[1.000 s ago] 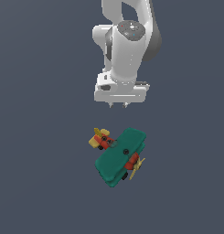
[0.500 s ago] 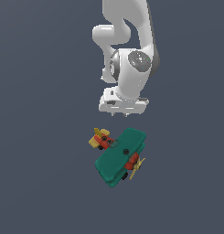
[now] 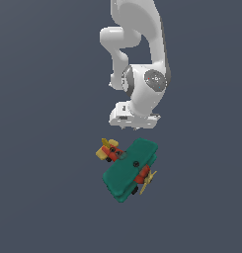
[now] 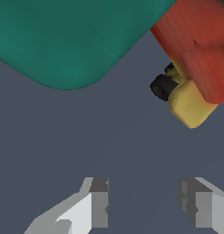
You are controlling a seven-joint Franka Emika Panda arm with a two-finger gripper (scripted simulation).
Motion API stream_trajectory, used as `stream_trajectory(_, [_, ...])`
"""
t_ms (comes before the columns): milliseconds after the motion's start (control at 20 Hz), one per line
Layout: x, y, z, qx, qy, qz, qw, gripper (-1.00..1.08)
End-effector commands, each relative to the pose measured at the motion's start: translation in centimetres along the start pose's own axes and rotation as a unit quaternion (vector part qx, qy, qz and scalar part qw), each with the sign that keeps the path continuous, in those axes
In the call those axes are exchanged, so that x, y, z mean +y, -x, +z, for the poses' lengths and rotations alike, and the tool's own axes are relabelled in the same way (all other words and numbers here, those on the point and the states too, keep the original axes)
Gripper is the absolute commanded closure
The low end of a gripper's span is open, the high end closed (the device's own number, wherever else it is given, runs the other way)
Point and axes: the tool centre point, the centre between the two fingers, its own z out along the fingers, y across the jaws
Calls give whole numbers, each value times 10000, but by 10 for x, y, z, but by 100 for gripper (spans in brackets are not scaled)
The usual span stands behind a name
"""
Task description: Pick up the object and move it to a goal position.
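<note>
The toy biplane (image 3: 128, 169) lies on the grey floor, with teal-green stacked wings, a red body, a yellow propeller toward the exterior view's right and a yellow tail toward its left. My gripper (image 3: 134, 126) hangs just above the plane's far wing edge, fingers down, apart from it. In the wrist view the gripper (image 4: 143, 201) is open and empty, its two fingertips (image 4: 99, 201) spread wide. There the teal wing (image 4: 72, 36) and the red body with yellow tail (image 4: 195, 68) fill the space beyond the fingers.
The white arm (image 3: 140, 44) rises above the gripper. The floor (image 3: 43, 148) is a plain dark grey surface with nothing else on it.
The gripper has dropped lower and shifted a little toward the exterior view's right, closer to the plane. The plane has not moved.
</note>
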Motion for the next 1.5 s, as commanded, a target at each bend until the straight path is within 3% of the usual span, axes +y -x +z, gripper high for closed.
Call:
stream_trajectory(0, [-1,0,5,-12,48,7,10000,-20])
stream_trajectory(1050, [-16,-4,5,55,107,-183,9998,-20])
stream_trajectory(1450, [-16,-5,8,60,295,-193,9994,-20])
